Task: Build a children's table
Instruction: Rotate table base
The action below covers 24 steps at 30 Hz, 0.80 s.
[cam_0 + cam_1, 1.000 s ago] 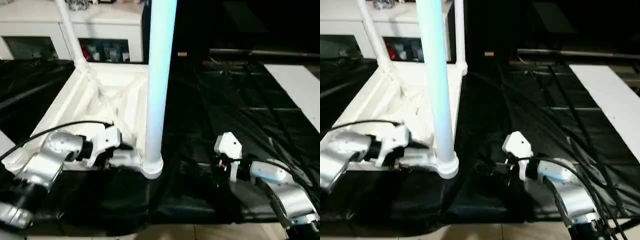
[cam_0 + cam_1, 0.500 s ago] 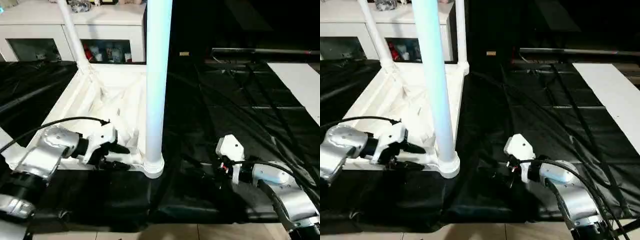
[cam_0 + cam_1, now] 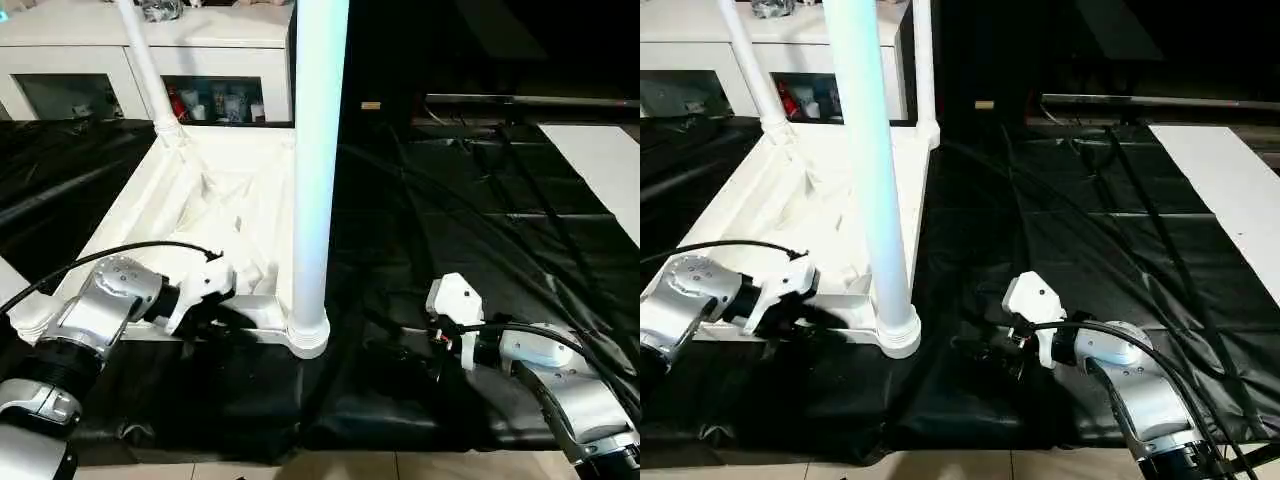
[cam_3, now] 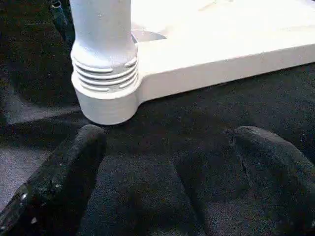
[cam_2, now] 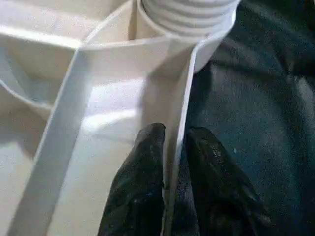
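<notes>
- Upturned tabletop (image 3: 215, 215) lies ribs-up on black sheet (image 3: 450, 230), at about 10 o'clock in my head view.
- Near-corner leg (image 3: 318, 150) stands upright in its socket (image 3: 307, 335); two more legs (image 3: 748, 65) rise from the far corners.
- My left gripper (image 5: 170, 147) pinches the tabletop's near rim (image 5: 179, 123), one finger on each side.
- My right gripper (image 4: 167, 142) is spread wide, holding nothing, low over the sheet at 4 o'clock, near the socket.
- White cabinet (image 3: 200, 40) at 11 o'clock.

Dim, dark surroundings; white tabletop (image 3: 215, 200) glares overexposed; nearest leg (image 3: 318, 150) tinted bluish; wrist views soft.
</notes>
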Tool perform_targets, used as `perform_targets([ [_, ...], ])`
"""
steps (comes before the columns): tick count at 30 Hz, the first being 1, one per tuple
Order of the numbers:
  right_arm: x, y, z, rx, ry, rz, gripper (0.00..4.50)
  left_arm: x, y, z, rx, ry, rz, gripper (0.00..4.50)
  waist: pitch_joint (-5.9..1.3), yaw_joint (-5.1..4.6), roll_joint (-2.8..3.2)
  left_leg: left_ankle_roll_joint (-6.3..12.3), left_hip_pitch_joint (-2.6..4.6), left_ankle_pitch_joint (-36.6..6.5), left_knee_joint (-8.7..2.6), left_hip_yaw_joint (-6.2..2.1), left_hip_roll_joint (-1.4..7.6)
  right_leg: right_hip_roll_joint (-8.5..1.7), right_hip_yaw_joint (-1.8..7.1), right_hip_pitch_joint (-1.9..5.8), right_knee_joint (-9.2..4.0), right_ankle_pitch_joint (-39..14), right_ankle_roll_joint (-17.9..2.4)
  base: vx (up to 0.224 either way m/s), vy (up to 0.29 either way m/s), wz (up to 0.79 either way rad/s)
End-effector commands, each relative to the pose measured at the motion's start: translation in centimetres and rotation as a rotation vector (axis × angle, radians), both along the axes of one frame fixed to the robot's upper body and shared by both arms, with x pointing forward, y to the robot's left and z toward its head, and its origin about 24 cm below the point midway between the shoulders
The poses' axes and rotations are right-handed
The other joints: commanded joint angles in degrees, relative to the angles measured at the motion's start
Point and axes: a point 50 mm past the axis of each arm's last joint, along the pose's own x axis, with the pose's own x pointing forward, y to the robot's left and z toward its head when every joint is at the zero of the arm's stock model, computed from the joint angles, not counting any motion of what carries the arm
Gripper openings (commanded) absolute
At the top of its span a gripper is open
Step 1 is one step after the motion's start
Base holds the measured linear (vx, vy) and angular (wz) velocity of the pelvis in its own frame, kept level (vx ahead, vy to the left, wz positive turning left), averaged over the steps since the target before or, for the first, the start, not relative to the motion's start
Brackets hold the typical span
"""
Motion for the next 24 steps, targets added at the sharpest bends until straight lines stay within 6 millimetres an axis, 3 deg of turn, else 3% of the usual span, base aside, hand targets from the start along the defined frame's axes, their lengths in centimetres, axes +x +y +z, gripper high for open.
perform_targets([
  [1, 0.1, 0.2, 0.4, -0.006, -0.027, 0.015, 4.5, 0.4, 0.2, 0.6, 0.023, -0.026, -0.011, 0.63, -3.45, 0.04, 0.6, 0.88, -0.15, -9.3, -4.51, 0.68, 1.07, -3.26, 1.7, 3.0, -4.0, -2.1, -14.8, 0.0, 0.0, 0.0],
  [9, 0.3, 0.2, 0.4, -0.004, -0.03, 0.009, 4.5, 0.4, 1.0, 0.6, 0.023, -0.042, 0.017, 0.07, -3.27, 0.0, 0.25, 0.82, -0.17, -9.8, -4.67, 0.85, 1.18, -3.38, 1.77, 3.0, -4.21, -4.4, -14.5, 0.0, 0.0, 0.0],
  [13, 0.5, 0.4, 0.7, 0.088, 0.003, -0.023, 4.5, 0.4, 0.6, 0.8, -0.074, -0.057, 0.063, 0.01, -3.32, -0.35, 0.12, 0.92, -0.31, -9.5, -4.65, 0.9, 1.16, -3.42, 1.79, 3.07, -4.13, -3.8, -14.7, 0.0, 0.0, 0.0],
  [15, 0.8, 0.5, 1.0, 0.173, 0.027, -0.054, 4.5, 0.0, -0.3, 0.5, -0.144, -0.043, 0.076, 0.01, -3.42, -0.64, 0.07, 1.34, -0.43, -8.6, -4.59, 0.88, 1.26, -3.54, 1.77, 3.17, -3.9, -2.1, -15.4, 0.0, 0.0, 0.0],
  [16, 1.0, 0.6, 1.2, 0.197, 0.03, -0.066, 4.5, -0.2, -0.8, 0.2, -0.172, -0.039, 0.08, 0.01, -3.5, -0.75, -0.33, 1.59, -0.45, -7.8, -4.54, 0.95, 1.32, -3.52, 1.78, 3.23, -3.83, -1.3, -15.6, 0.0, 0.0, 0.0],
  [17, 1.0, 0.6, 1.2, 0.197, 0.03, -0.066, 4.5, -0.2, -0.8, 0.2, -0.172, -0.039, 0.08, 0.01, -3.43, -0.73, -0.2, 1.78, -0.46, -7.5, -4.53, 0.98, 1.27, -3.44, 1.77, 3.1, -3.85, -1.2, -15.6, 0.0, 0.0, 0.0],
  [20, 1.2, 1.7, 1.4, 0.225, 0.019, -0.044, 4.5, -0.9, -3.0, -1.1, -0.218, -0.038, 0.082, 0.01, -3.3, -0.75, -0.39, 2.18, -0.46, -7.5, -4.49, 1.21, 1.29, -3.42, 1.76, 2.95, -4.08, -2.9, -15.1, 0.0, 0.0, 0.0],
  [24, 1.1, 2.6, 1.7, 0.237, 0.028, 0.003, 4.5, -1.4, -4.2, -1.9, -0.216, -0.016, 0.061, 0.01, -3.27, -0.41, -0.5, 2.33, -0.1, -8.3, -4.49, 1.49, 1.35, -3.36, 1.9, 2.54, -4.36, -5.6, -14.4, 0.0, 0.0, 0.0],
])
